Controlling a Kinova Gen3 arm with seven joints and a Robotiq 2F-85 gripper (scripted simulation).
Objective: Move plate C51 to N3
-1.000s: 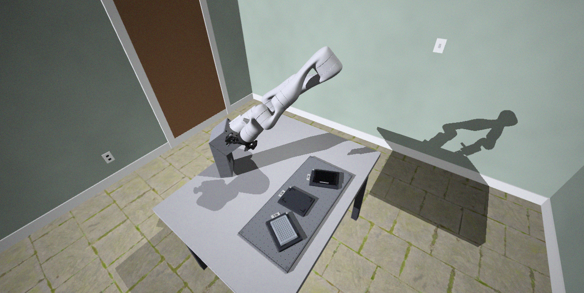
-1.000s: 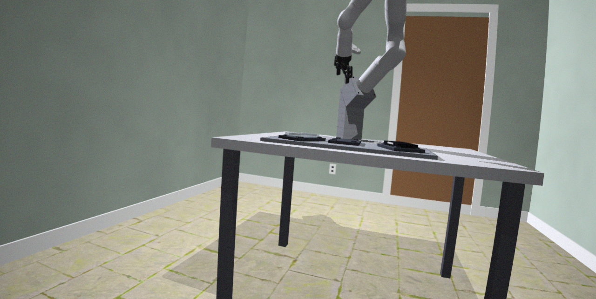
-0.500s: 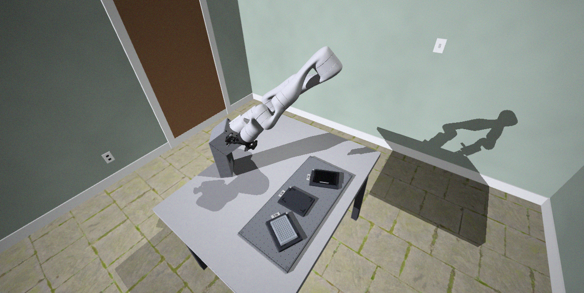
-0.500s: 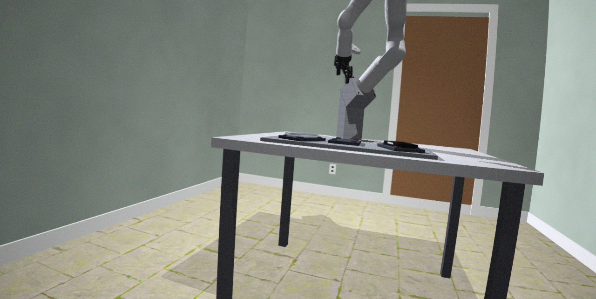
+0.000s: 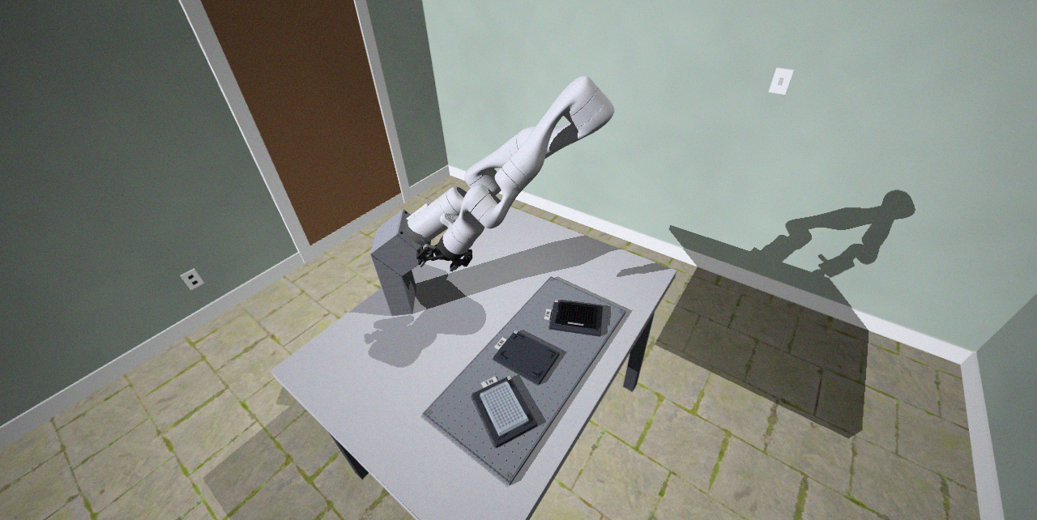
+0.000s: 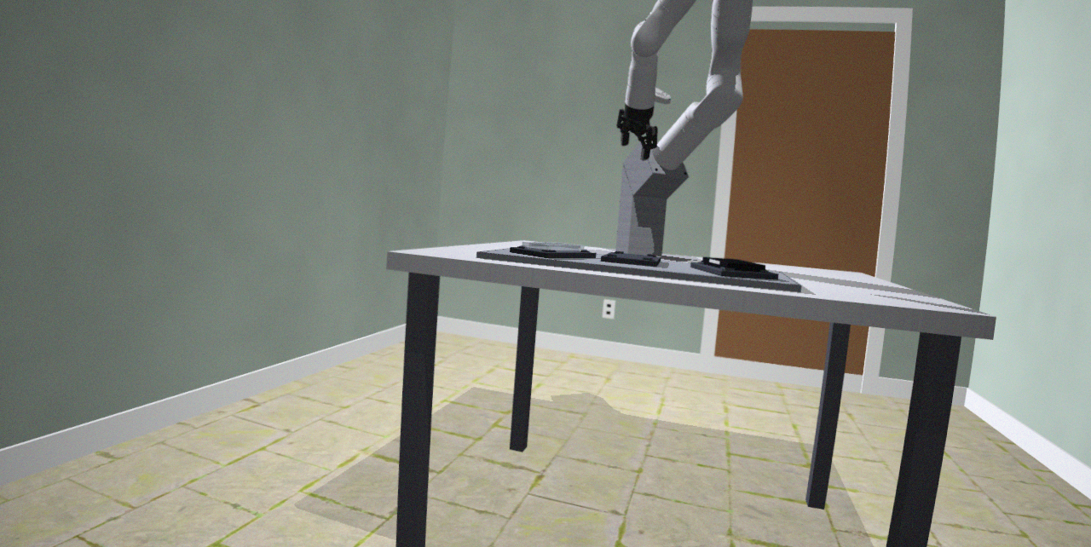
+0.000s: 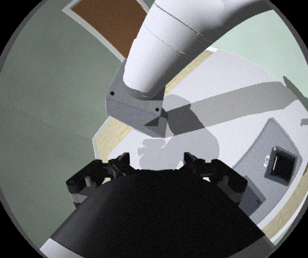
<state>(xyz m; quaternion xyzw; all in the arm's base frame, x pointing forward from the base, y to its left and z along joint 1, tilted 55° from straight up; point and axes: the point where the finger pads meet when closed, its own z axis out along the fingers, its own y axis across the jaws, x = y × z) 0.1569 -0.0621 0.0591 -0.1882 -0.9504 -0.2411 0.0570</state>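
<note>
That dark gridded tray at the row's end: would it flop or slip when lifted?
Probably stiff: the dark plate looks like a flat, boxy slab, so it should not sag. Likely light, being low and full of wells. Its straight sides might slip if the gripper pinches off-centre.

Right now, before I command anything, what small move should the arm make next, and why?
Probably swing the open gripper across toward the dark plate at the far end of the row, staying high. The gripper holds nothing and hangs by the arm's pedestal, well away from the plates. The middle nest is vacant, and the pale plate at the near end should be left alone.
</note>
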